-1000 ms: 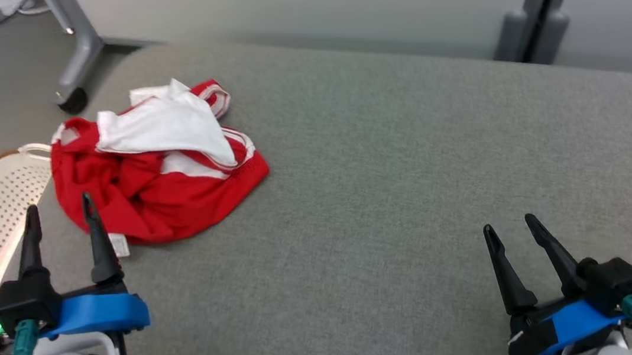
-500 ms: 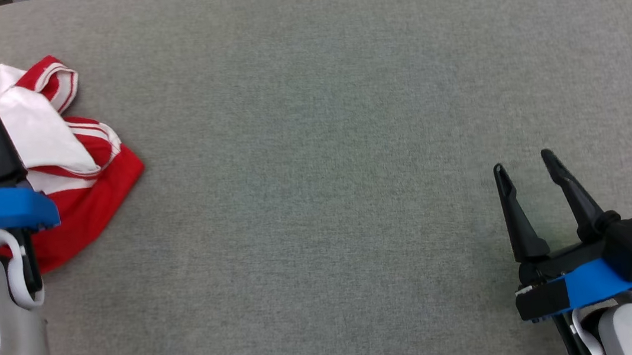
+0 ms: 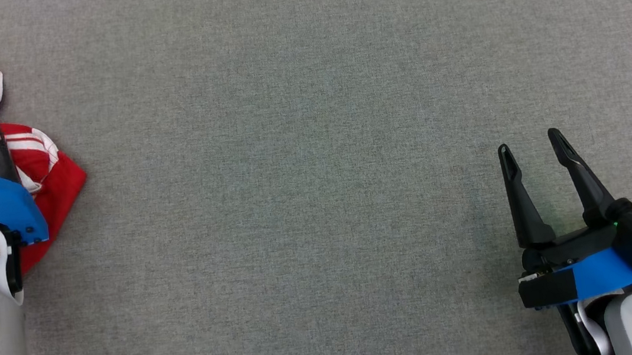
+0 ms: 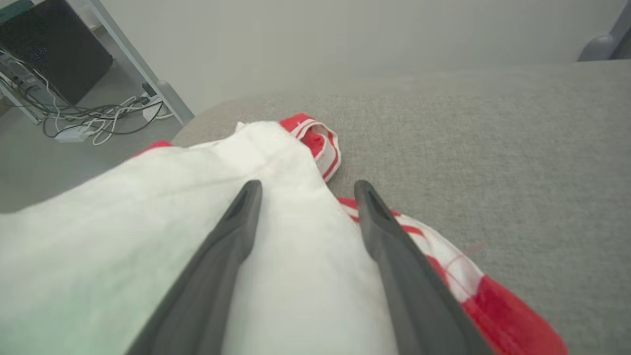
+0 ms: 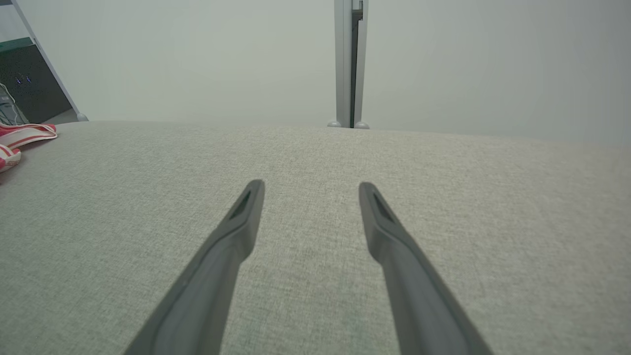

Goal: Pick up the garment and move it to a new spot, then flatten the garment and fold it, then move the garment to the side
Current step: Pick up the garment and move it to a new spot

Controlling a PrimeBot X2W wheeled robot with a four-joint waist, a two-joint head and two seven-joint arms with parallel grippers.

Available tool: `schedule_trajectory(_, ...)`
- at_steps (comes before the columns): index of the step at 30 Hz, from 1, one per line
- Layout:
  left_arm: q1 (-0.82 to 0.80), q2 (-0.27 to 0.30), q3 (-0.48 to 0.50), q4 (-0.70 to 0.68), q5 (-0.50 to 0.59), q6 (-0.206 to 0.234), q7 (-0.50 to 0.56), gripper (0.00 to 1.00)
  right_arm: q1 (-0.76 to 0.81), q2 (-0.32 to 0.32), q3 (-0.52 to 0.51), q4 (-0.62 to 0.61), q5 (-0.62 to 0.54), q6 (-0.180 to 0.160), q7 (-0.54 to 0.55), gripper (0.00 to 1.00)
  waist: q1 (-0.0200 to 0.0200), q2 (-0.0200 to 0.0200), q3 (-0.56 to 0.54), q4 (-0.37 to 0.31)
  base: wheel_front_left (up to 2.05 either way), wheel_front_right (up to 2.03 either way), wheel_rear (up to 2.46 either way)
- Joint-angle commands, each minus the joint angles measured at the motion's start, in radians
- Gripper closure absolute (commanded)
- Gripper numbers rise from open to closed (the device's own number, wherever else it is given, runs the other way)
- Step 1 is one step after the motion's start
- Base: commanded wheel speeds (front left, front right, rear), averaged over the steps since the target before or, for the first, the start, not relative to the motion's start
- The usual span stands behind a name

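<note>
At the far left corner of the grey padded surface [image 3: 312,142], the red-and-white garment [image 4: 276,158] lies in a crumpled heap. The left gripper [image 4: 306,186] hangs right over it, fingers spread wide, nothing between them but a white panel of cloth below. Whether the tips touch the fabric, the wrist view does not settle. Over toward the right side, well apart from the heap, the right gripper [image 3: 529,139] hovers above bare surface, fingers parted too and holding nothing. So this looks like the pick-up, the very first step, with flattening and folding all to come. To do it well, I'd say the left fingers need to sink into the heap until a real ridge of fabric stands between them, then close firmly. A pinch on the top white layer alone may lift just that flap and drag the red bulk along the surface. A bite nearer the striped hem [image 4: 320,143], where the cloth looks doubled, should hold better. The lift wants to go straight up until the heap hangs free, then swing toward the open middle, where there is bare room for spreading it out.
</note>
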Motion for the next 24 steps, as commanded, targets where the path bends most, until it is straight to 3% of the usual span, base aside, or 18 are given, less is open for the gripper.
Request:
schedule_trajectory(1, -0.017, 0.000, 0.000, 0.031, -0.008, -0.006, 0.032, 0.00, -0.006, -0.005, -0.002, -0.004, 0.005, 0.000, -0.005, 0.00, 0.0000, -0.0002, 0.000, 0.000, 0.00, 0.00, 0.00)
schedule_trajectory(11, -0.028, -0.021, -0.028, 0.172, -0.040, -0.036, 0.191, 0.00, -0.010, -0.005, 0.007, 0.008, 0.009, 0.000, -0.008, 0.00, 0.0000, -0.0002, -0.017, 0.005, 0.00, 0.00, 0.00)
schedule_trajectory(12, -0.028, -0.021, -0.030, 0.178, -0.044, -0.039, 0.193, 0.56, -0.011, -0.005, 0.008, 0.010, 0.011, 0.000, -0.008, 0.00, 0.0000, -0.0002, -0.020, 0.005, 0.00, 0.00, 0.00)
schedule_trajectory(13, -0.029, -0.019, -0.033, 0.179, -0.044, -0.041, 0.185, 0.95, -0.010, -0.005, 0.009, 0.011, 0.012, 0.000, -0.008, 0.00, 0.0000, -0.0002, -0.024, 0.004, 0.00, 0.00, 0.00)
schedule_trajectory(14, -0.028, -0.017, -0.036, 0.181, -0.046, -0.042, 0.178, 1.00, -0.009, -0.005, 0.010, 0.012, 0.013, 0.000, -0.008, 0.00, 0.0000, -0.0002, -0.029, 0.004, 0.00, 0.00, 0.00)
schedule_trajectory(24, -0.072, -0.011, -0.061, 0.150, -0.041, -0.039, 0.045, 1.00, 0.016, -0.005, 0.018, 0.046, 0.035, 0.000, -0.017, 0.00, 0.0000, -0.0002, -0.106, 0.007, 0.00, 0.00, 0.00)
